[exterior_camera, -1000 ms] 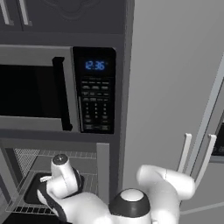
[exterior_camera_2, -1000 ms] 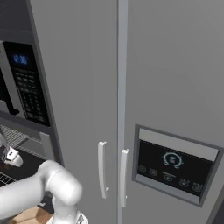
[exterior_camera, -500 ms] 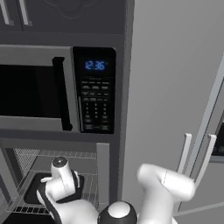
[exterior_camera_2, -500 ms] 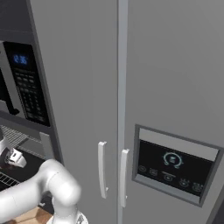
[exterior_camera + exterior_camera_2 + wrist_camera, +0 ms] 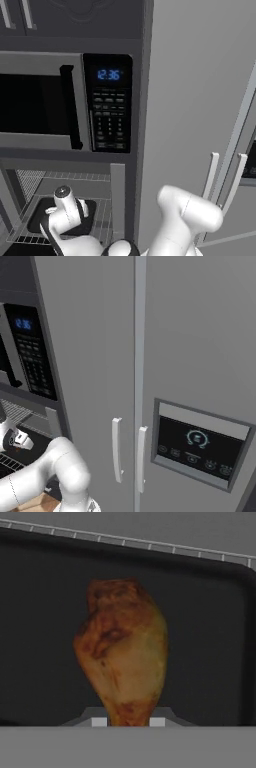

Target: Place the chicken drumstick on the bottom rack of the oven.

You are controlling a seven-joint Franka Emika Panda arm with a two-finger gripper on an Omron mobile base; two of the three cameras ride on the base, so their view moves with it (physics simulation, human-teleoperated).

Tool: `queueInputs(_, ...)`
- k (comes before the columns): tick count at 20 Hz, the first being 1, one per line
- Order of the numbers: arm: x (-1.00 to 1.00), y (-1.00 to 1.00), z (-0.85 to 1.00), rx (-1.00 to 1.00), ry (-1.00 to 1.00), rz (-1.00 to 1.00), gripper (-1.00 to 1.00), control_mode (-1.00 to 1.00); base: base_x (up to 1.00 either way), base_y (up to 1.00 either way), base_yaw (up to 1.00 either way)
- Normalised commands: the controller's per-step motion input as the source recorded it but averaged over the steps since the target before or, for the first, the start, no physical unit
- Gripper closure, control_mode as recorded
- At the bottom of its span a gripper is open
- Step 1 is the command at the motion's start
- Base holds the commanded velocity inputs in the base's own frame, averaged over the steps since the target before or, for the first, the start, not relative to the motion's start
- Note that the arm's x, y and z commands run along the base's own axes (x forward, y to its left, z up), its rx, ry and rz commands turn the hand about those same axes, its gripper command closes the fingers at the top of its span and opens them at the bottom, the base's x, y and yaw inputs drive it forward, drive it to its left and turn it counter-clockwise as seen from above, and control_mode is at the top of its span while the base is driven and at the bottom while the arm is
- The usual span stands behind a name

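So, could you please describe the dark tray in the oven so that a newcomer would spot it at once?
Find the black microwave with its blue clock; the open oven is directly beneath. On its silver wire rack lies the tray: flat, dark, rectangular, round-cornered, unlike the pale grid around it.

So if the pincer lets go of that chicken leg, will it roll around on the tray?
Probably a bit: the chicken drumstick is rounded at its thick end, so it may rock. Its taper would likely curve any roll. The dark tray looks flat and smooth, so it might slide when pushed.
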Motion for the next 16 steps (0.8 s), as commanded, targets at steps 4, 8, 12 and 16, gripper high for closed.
queueInputs(4,0.08,0.0,-0.46,0.0,0.0,-0.01,1.0,-1.0,0.0,0.0,0.0)
queueInputs(8,0.0,0.0,-0.31,0.0,0.0,0.0,1.0,-1.0,0.0,0.0,0.0)
queueInputs(12,0.0,0.0,-0.02,0.0,0.0,0.0,-1.0,-1.0,0.0,0.0,0.0)
queueInputs(16,0.0,0.0,0.0,0.0,0.0,0.0,-1.0,-1.0,0.0,0.0,0.0)
